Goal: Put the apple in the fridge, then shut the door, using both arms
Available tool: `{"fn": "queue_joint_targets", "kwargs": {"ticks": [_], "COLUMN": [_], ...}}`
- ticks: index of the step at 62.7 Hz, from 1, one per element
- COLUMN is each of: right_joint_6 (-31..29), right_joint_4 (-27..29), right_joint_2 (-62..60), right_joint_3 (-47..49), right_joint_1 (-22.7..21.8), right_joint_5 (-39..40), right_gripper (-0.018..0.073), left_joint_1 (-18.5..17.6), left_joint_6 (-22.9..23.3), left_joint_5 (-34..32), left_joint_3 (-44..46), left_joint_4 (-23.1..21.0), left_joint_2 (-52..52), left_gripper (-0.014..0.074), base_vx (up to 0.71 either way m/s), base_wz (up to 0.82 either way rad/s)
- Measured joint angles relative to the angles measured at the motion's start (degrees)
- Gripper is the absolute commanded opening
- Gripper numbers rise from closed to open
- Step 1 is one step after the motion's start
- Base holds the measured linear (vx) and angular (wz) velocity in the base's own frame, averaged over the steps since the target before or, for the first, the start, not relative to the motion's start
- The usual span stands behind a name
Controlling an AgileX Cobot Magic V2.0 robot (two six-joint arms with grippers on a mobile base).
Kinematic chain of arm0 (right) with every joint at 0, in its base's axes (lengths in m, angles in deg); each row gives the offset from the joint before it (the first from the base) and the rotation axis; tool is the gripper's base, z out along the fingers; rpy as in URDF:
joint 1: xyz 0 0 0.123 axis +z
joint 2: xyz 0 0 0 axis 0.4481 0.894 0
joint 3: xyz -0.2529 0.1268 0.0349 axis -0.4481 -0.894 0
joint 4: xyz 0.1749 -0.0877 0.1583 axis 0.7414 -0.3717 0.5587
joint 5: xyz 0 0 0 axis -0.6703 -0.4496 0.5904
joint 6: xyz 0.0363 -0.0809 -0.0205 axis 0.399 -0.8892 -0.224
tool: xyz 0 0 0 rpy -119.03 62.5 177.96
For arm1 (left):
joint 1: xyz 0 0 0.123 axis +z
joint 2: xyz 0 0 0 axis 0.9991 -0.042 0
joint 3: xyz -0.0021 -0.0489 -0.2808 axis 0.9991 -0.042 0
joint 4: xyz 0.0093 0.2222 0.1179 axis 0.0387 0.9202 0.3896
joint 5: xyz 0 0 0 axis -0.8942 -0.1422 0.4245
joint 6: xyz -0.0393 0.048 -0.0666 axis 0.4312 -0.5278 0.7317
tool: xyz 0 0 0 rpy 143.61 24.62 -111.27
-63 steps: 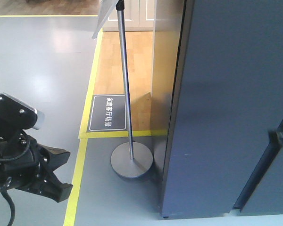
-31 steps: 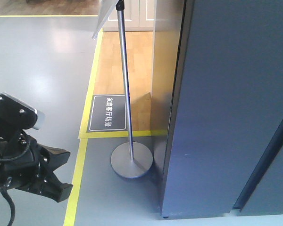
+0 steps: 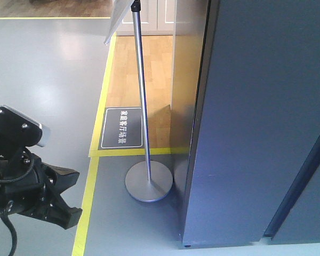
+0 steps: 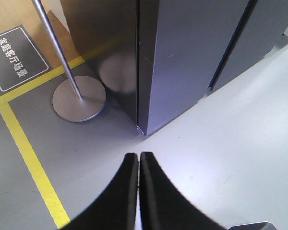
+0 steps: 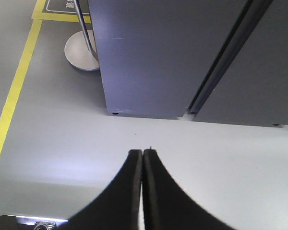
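Observation:
The fridge (image 3: 256, 122) fills the right side of the front view as flat dark grey fronts, with no white lining showing. In the right wrist view two dark grey panels (image 5: 153, 57) meet at a dark seam (image 5: 221, 62); I cannot tell which one is the door. The apple is out of view. My left gripper (image 4: 138, 154) is shut and empty, low over the grey floor near the fridge's front corner (image 4: 143, 130). My right gripper (image 5: 142, 151) is also shut with nothing in it, hanging in front of the seam. The left arm (image 3: 26, 181) shows at the bottom left.
A sign stand with a round metal base (image 3: 149, 181) and a thin pole (image 3: 141, 90) stands just left of the fridge. Yellow floor tape (image 3: 88, 202) runs past it, beside a black floor sign (image 3: 121, 128) on a wooden floor patch.
A dark piece of the right arm that showed at the front view's right edge about two seconds ago has gone out of that view. The left arm has not moved.

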Motion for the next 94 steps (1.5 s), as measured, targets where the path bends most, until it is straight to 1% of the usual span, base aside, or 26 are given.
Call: {"fn": "queue_joint_targets", "kwargs": {"ticks": [29, 34, 38, 48, 59, 70, 74, 83, 89, 94], "right_joint_6": [0.0, 0.0, 0.0, 0.0, 0.0, 0.0, 0.0, 0.0, 0.0, 0.0], "right_joint_4": [0.4, 0.4, 0.4, 0.4, 0.4, 0.4, 0.4, 0.4, 0.4, 0.4], "right_joint_2": [-0.1, -0.1, -0.1, -0.1, -0.1, -0.1, -0.1, -0.1, -0.1, -0.1], "right_joint_3": [0.0, 0.0, 0.0, 0.0, 0.0, 0.0, 0.0, 0.0, 0.0, 0.0], "right_joint_1": [0.0, 0.0, 0.0, 0.0, 0.0, 0.0, 0.0, 0.0, 0.0, 0.0], "right_joint_5": [-0.7, -0.7, -0.7, -0.7, -0.7, -0.7, -0.7, -0.7, -0.7, -0.7], "right_gripper": [-0.0003, -0.0003, -0.0003, -0.0003, -0.0003, -0.0003, -0.0003, -0.0003, -0.0003, -0.0003], "left_joint_1": [0.0, 1.2, 3.3, 10.2, 16.9, 23.5, 25.3, 29.7, 31.9, 33.0], "left_joint_6": [0.0, 0.0, 0.0, 0.0, 0.0, 0.0, 0.0, 0.0, 0.0, 0.0], "left_joint_5": [-0.2, -1.2, -2.8, -9.0, -14.8, -18.0, -18.7, -20.6, -21.4, -22.6], "left_joint_3": [-0.7, -2.4, -4.6, -11.8, -21.5, -31.7, -35.1, -41.7, -43.2, -43.3], "left_joint_4": [0.1, 0.1, 0.1, -1.1, -1.8, -1.8, -1.8, -3.5, -4.1, -4.2], "left_joint_2": [1.2, 3.6, 6.2, 14.7, 27.5, 40.5, 44.9, 53.7, 58.1, 59.6], "left_gripper": [-0.0006, -0.0006, -0.0006, -0.0006, -0.0006, -0.0006, -0.0006, -0.0006, -0.0006, -0.0006], "base_vx": [0.00, 0.00, 0.00, 0.00, 0.00, 0.00, 0.00, 0.00, 0.00, 0.00], "base_wz": [0.00, 0.00, 0.00, 0.00, 0.00, 0.00, 0.00, 0.00, 0.00, 0.00]}}
